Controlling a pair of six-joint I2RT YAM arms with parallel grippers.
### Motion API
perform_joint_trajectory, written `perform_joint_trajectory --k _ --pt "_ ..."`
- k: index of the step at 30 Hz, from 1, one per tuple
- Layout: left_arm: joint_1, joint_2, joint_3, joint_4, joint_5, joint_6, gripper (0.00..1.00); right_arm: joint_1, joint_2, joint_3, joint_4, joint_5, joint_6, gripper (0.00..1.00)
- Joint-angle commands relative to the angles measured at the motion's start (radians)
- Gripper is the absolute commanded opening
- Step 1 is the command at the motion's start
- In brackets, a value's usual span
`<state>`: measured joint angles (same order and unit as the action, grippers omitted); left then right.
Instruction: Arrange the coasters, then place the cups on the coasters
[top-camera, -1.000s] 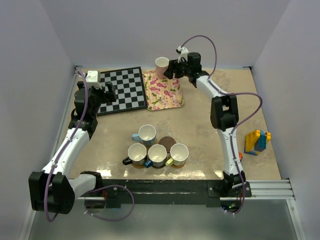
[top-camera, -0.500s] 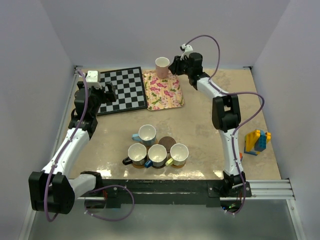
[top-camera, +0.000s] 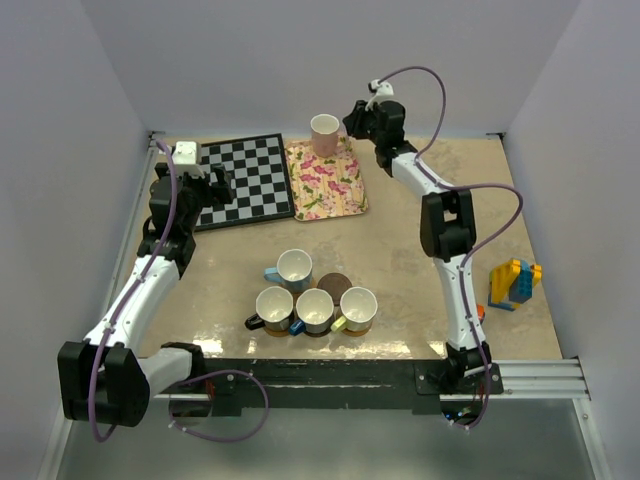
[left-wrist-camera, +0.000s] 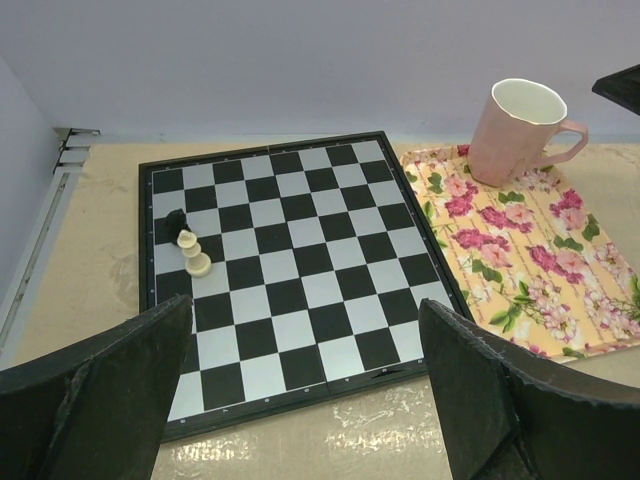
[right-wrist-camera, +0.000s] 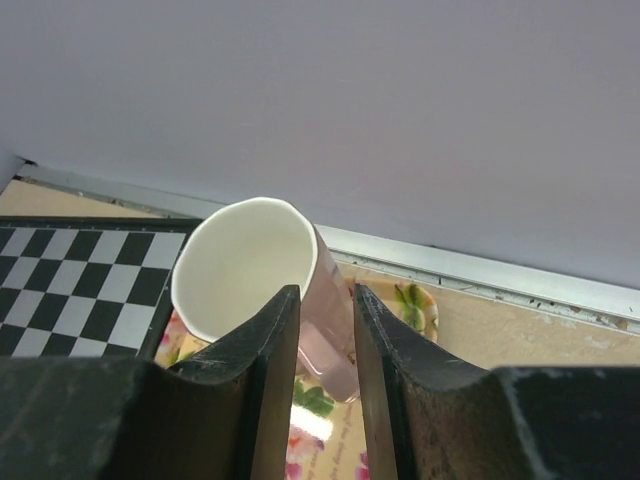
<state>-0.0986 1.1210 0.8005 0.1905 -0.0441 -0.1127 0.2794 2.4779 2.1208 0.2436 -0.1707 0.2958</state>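
Over the tray (top-camera: 330, 192), outstretched right claw (right-wrist-camera: 327, 303) is beside pink cup (right-wrist-camera: 243, 262).

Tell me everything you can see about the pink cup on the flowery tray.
The pink cup is a small glossy mug, ceramic by its look, white inside, with an angular handle pointing toward the right gripper. It stands upright at the far edge of the floral tray. Whether the fingers touch it is unclear.

**Pink, florals and checks**

The pink cup (left-wrist-camera: 510, 140) has a white inside. The tray (left-wrist-camera: 520, 262) carries pink flowers and green leaves on pale orange. The chessboard (left-wrist-camera: 290, 270) is black-and-white checks. One coaster (top-camera: 334, 284) shows dark brown.
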Motion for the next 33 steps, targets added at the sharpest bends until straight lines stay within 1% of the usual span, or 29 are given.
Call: perform_joint_trajectory --k 1,9,13,20,24,33 --pt "-0.001 0.0 0.037 0.02 0.012 -0.002 0.99 -0.005 0.036 0.067 -0.029 0.054 0.003 0.32" --pt "-0.001 -0.003 0.037 0.021 0.015 -0.002 0.99 -0.005 0.061 0.08 -0.063 0.054 -0.01 0.31" --pt "-0.001 -0.006 0.039 0.021 0.015 -0.002 0.99 -0.005 0.053 0.061 -0.049 0.004 -0.043 0.3" --pt "-0.001 -0.006 0.037 0.021 0.02 -0.004 0.99 -0.003 0.042 0.033 -0.039 -0.128 -0.086 0.3" --pt "-0.001 -0.003 0.037 0.023 0.024 -0.004 0.99 0.006 0.036 0.027 -0.069 -0.15 -0.116 0.3" --pt "-0.001 -0.003 0.037 0.023 0.029 -0.008 0.99 0.029 -0.019 -0.048 -0.085 -0.188 -0.158 0.3"
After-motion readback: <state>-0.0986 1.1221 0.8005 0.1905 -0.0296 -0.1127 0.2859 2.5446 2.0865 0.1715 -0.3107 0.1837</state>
